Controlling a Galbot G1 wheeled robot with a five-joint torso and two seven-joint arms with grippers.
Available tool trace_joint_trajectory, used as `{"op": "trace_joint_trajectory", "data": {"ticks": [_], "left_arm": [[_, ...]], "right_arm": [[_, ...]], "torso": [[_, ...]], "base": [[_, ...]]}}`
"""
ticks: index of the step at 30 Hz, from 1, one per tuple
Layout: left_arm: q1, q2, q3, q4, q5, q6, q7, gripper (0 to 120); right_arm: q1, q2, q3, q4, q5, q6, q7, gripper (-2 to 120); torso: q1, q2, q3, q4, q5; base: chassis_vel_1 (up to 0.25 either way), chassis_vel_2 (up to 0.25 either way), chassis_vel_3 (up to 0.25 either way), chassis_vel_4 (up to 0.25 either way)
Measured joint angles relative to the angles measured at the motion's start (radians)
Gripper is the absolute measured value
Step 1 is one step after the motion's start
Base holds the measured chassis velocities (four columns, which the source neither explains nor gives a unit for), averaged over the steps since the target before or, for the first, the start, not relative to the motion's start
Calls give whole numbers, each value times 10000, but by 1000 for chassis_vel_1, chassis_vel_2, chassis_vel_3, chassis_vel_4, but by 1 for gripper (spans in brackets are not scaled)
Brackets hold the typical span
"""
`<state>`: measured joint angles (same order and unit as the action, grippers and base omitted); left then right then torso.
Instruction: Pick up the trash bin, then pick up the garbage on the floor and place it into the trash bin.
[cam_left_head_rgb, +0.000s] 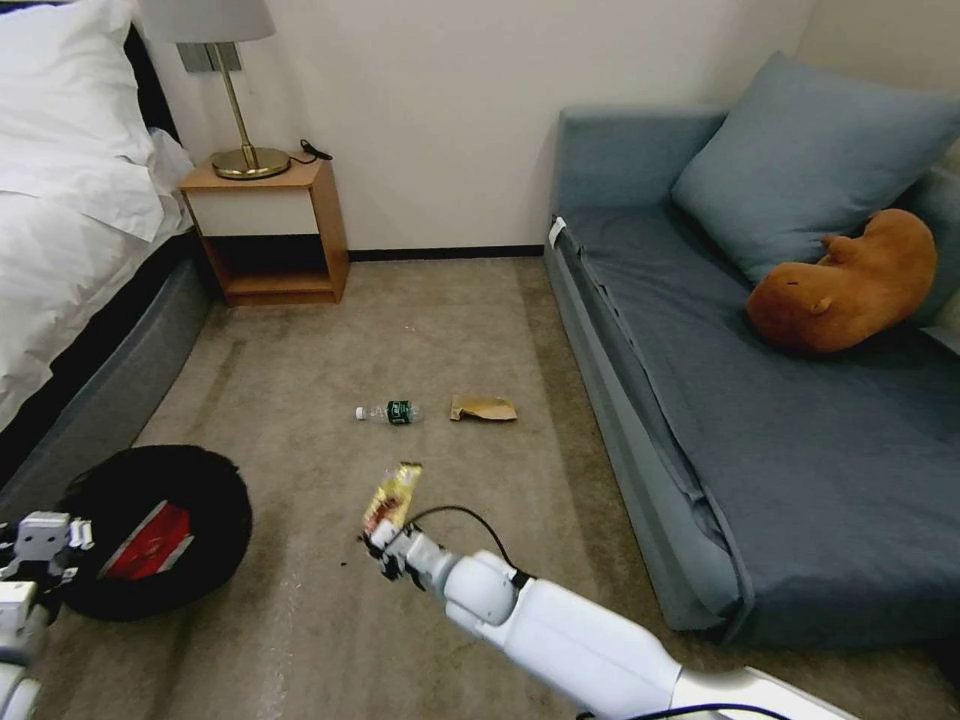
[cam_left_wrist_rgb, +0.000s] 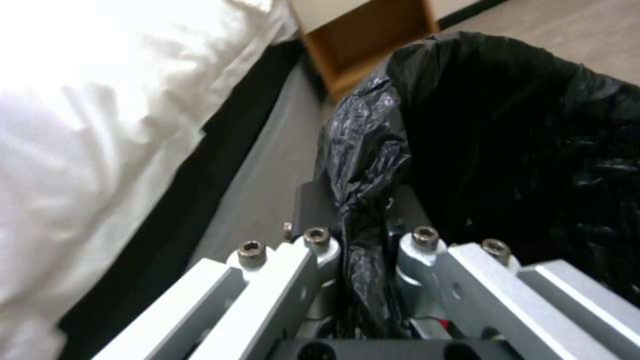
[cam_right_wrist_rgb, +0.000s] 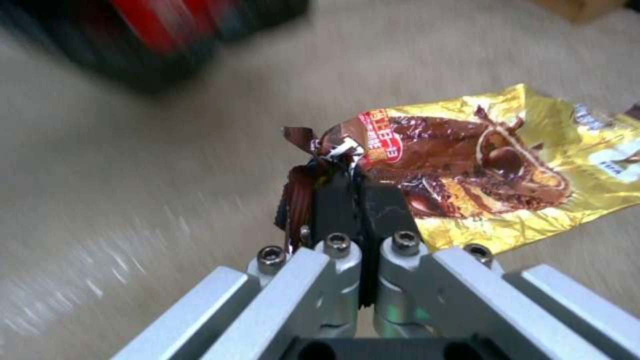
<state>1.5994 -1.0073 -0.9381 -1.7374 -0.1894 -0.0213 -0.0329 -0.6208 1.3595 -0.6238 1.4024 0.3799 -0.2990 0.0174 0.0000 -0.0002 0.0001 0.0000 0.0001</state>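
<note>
Fingers (cam_right_wrist_rgb: 333, 200) of the right gripper (cam_left_head_rgb: 385, 550) pinch one twisted end of the gold snack wrapper (cam_right_wrist_rgb: 480, 170), light, crinkly and slippery, hanging above the floor (cam_left_head_rgb: 300, 600). The left gripper (cam_left_wrist_rgb: 363, 250) clamps the bagged rim of the trash bin (cam_left_head_rgb: 150, 530).

Right arm (cam_left_head_rgb: 560, 625): glossy white shell with rounded joint segments.
Cable (cam_left_head_rgb: 470, 520): thin, black, looping above the wrist.
Right gripper (cam_right_wrist_rgb: 359, 187): silver metal linkage bars, dark hex screws, black finger pads.
Left gripper (cam_left_wrist_rgb: 357, 212): same silver bars and screws, dark pads; in the head view its housing looks white-grey, perhaps boxy.
</note>
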Motion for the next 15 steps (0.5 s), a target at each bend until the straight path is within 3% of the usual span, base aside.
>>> {"op": "trace_joint_trajectory", "data": {"ticks": [2,8,11,15], "left_arm": [[-331,-35,410,-58,-26,-140,18,5],[-672,-70,869,-121,-155,-343,76,5],[-1092,-133,1406,-84,-281,-444,93,5],[-1378,-156,1813,41,-317,-448,81,5]], "right_arm": [[374,-100,-8,828,1073,-93,-37,0],[776,-127,62,1759,2501,-301,-46,0],[1127,-129,272,2862,5186,-740,109,0],[1198,-151,430,3530,6891,-1070,220,0]], "torso": [[0,0,0,0,-1],[0,0,0,-1,1],[0,1,0,0,1],[0,1,0,0,-2]], "base": [[0,0,0,0],[0,0,0,0],[0,0,0,0],[0,0,0,0]]}}
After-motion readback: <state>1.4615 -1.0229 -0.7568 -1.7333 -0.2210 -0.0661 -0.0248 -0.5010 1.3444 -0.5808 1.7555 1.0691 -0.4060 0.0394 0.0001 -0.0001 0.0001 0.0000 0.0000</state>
